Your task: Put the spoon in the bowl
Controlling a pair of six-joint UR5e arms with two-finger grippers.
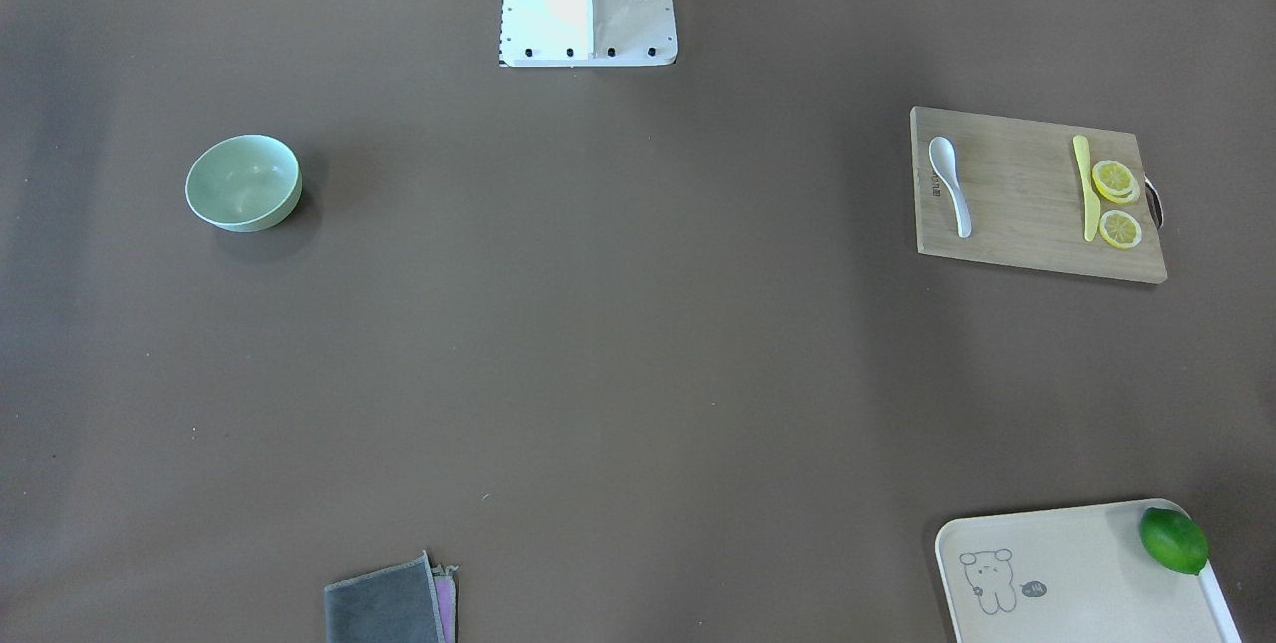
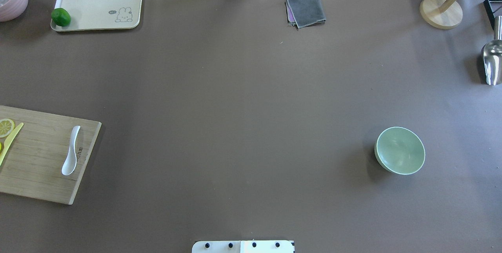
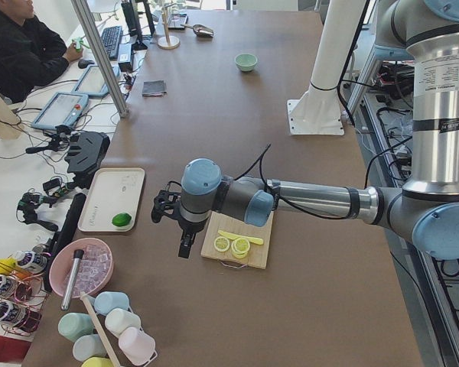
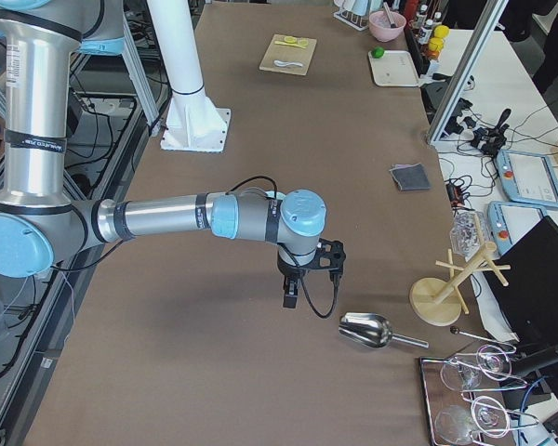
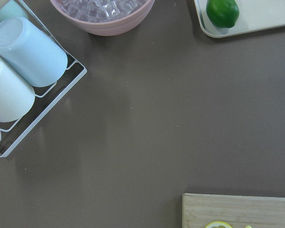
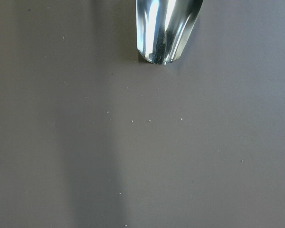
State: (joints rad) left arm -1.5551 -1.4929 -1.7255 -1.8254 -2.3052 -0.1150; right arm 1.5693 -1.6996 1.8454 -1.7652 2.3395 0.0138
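The white spoon (image 1: 950, 182) lies on a wooden cutting board (image 1: 1027, 234), scoop towards the robot base; it also shows in the overhead view (image 2: 71, 155). The mint-green bowl (image 1: 243, 182) stands empty and upright at the table's other end, also in the overhead view (image 2: 400, 150). My left gripper (image 3: 185, 245) hangs above the table beside the board's outer end, away from the spoon. My right gripper (image 4: 290, 295) hangs above the table near a metal scoop (image 4: 365, 330). Both grippers show only in the side views, so I cannot tell whether they are open or shut.
A yellow knife (image 1: 1087, 189) and lemon slices (image 1: 1115, 181) share the board. A cream tray (image 1: 1057, 573) holds a lime (image 1: 1173, 540). A folded grey cloth (image 2: 306, 10) and a wooden stand (image 2: 441, 10) are at the far edge. A pink ice bowl (image 5: 102, 14) and racked cups (image 5: 28, 52) sit at the left end.
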